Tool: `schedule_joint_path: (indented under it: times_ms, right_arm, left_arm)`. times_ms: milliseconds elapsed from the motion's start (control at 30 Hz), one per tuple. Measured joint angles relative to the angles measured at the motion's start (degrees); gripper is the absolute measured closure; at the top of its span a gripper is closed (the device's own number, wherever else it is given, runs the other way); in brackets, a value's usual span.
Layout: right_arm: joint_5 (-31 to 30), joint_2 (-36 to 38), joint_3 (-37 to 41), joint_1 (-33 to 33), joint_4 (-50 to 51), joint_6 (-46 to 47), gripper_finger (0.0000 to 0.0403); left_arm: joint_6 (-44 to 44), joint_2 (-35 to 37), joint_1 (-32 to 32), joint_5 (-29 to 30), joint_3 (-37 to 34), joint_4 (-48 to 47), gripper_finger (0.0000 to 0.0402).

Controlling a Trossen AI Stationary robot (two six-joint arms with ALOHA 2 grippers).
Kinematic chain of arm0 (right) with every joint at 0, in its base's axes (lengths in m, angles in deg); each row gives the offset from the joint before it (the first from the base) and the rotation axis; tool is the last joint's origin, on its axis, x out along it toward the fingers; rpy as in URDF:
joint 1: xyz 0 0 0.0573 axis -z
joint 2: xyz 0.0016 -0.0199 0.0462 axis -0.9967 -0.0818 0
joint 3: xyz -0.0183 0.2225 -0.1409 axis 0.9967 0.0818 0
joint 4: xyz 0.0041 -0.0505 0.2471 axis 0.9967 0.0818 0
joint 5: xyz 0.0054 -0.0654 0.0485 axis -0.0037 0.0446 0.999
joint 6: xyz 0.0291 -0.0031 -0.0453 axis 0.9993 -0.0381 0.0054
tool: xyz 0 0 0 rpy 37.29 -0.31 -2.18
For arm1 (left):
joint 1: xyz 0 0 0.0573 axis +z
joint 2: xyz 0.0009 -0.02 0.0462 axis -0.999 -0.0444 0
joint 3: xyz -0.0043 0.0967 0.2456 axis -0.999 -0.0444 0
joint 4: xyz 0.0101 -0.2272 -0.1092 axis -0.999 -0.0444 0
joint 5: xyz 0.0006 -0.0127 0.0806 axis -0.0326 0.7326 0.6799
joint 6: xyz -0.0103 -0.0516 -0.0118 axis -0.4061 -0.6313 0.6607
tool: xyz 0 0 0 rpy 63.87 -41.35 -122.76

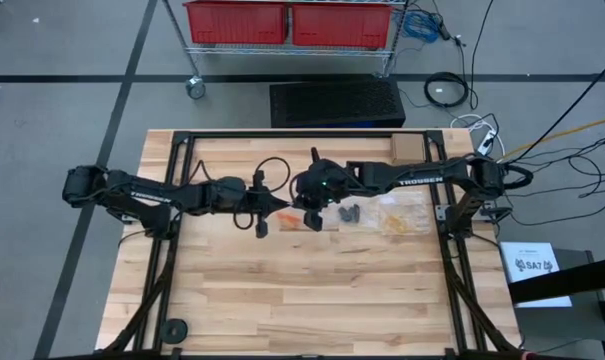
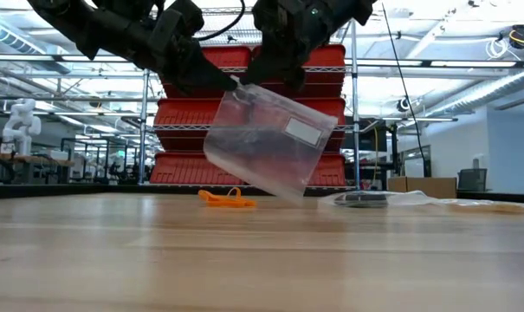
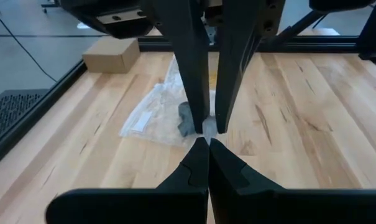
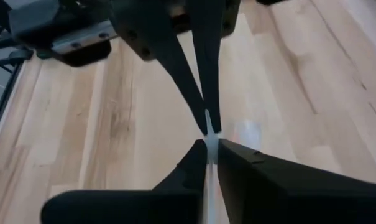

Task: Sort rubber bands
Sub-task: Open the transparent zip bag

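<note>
Both grippers point(image 2: 237, 85) on lifted bag point(image 2: 270, 139)

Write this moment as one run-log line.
left gripper: shut on clear bag | right gripper: shut on clear bag | bag: lifted | orange rubber bands: on table

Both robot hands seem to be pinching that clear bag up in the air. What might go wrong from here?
1. The left hand and the right hand both pinch only the top edge of the clear bag. It hangs tilted, so it may slip out.
2. If they pull apart unevenly, the thin plastic could tear or slip from one hand.
3. The orange rubber bands lie on the table just below; a dropped bag might scatter them.
</note>
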State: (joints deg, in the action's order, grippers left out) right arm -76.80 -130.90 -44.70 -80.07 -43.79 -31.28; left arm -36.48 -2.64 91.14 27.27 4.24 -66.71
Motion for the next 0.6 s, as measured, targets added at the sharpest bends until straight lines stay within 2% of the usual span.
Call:
schedule_joint_path:
  times_ms: [600]
  right_arm:
    - [-0.7,1.8,0.0,-1.3,16.0,1.7,0.0398]
  left_arm:
    - [-0.5,0.0,1.2,0.6,0.0,0.3,0.0402]
